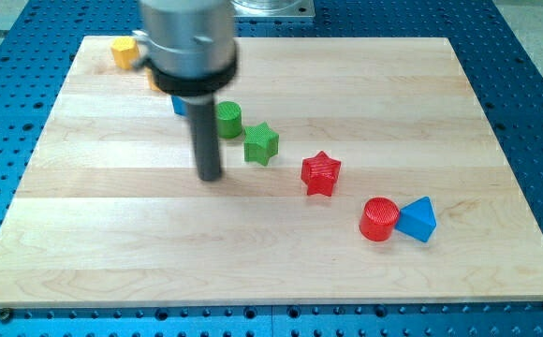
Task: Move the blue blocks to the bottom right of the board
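Note:
A blue triangular block (418, 220) lies at the view's lower right, touching a red cylinder (379, 219) on its left. A second blue block (180, 105) shows only as a sliver behind the arm at the upper left; its shape is hidden. My tip (211, 177) rests on the board below that block and left of the green cylinder (228, 120) and green star (261, 143), touching none of them.
A red star (321, 173) sits between the green star and the red cylinder. A yellow block (124, 52) sits at the board's top left corner. A yellow sliver (152, 80) shows beside the arm. The board's edge (271, 302) borders blue perforated table.

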Robot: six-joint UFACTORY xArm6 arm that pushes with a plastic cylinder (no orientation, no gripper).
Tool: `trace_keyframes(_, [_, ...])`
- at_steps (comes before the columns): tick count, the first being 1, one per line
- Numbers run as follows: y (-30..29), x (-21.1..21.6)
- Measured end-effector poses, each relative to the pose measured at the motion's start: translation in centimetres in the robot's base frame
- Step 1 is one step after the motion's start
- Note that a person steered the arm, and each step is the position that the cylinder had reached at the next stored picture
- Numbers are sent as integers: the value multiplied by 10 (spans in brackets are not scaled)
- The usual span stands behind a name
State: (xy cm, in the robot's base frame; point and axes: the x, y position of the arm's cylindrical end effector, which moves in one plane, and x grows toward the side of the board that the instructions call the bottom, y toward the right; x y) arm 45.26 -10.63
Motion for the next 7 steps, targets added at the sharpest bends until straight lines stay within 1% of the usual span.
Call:
trace_keyframes(1, [-2, 16])
trace_keyframes(2, [38, 16])
trace_keyframes(3, [38, -9])
trace_keyframes(4, [-43, -76])
trace_keyframes(5, [-22, -125])
trace_keyframes(6, [54, -125])
trace_keyframes(7, [165, -91])
